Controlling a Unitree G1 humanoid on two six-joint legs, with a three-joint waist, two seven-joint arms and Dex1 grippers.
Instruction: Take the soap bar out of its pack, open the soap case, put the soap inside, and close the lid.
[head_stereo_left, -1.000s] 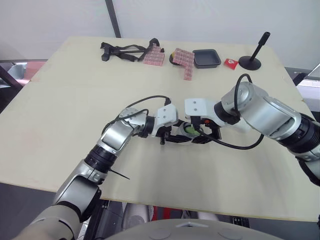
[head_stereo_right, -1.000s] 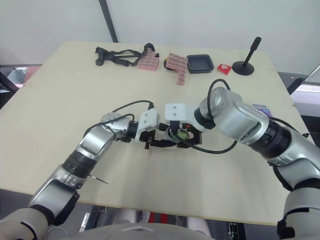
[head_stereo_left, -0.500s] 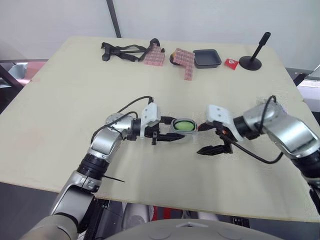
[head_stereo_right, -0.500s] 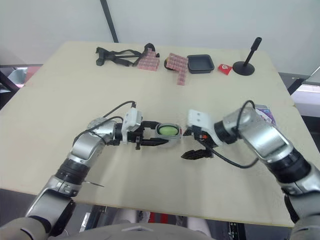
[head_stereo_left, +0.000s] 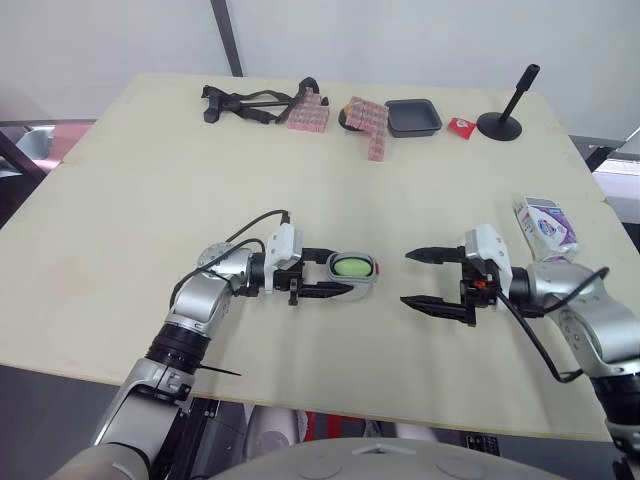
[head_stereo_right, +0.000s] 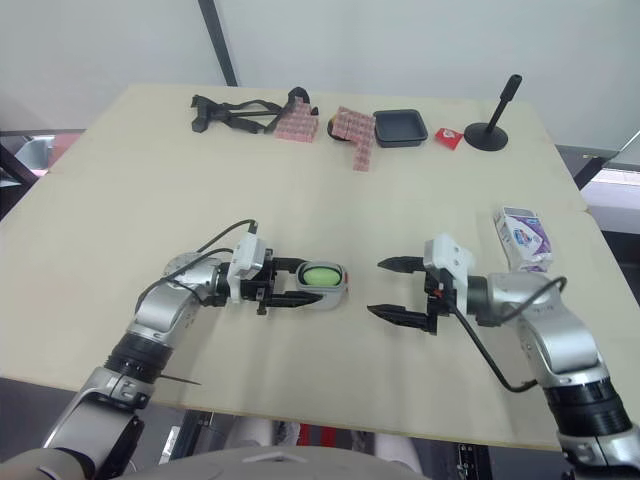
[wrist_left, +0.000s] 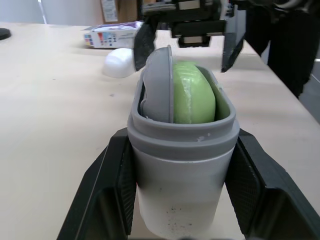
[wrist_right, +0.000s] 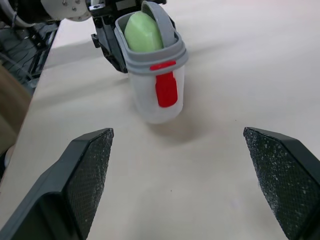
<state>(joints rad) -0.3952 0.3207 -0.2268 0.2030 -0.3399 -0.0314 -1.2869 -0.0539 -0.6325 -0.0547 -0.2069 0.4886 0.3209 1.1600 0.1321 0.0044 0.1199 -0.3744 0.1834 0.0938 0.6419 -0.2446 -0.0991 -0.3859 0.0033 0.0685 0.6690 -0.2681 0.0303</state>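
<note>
Your left gripper (head_stereo_left: 338, 272) clamps the open soap case (wrist_right: 152, 95), green soap bar (wrist_left: 192, 100) inside. Your right gripper (head_stereo_left: 407, 277) sits near the case, fingers apart, empty.

The case (wrist_left: 180, 190) hides the lower half of the soap (wrist_left: 192, 100), and the lid (wrist_left: 157, 82) covers one side of it. Print on the pack (head_stereo_left: 545, 222) is too small to read. The red thing (head_stereo_left: 461, 126) at the far edge of the surface (head_stereo_left: 150, 200) is too small to identify.
</note>
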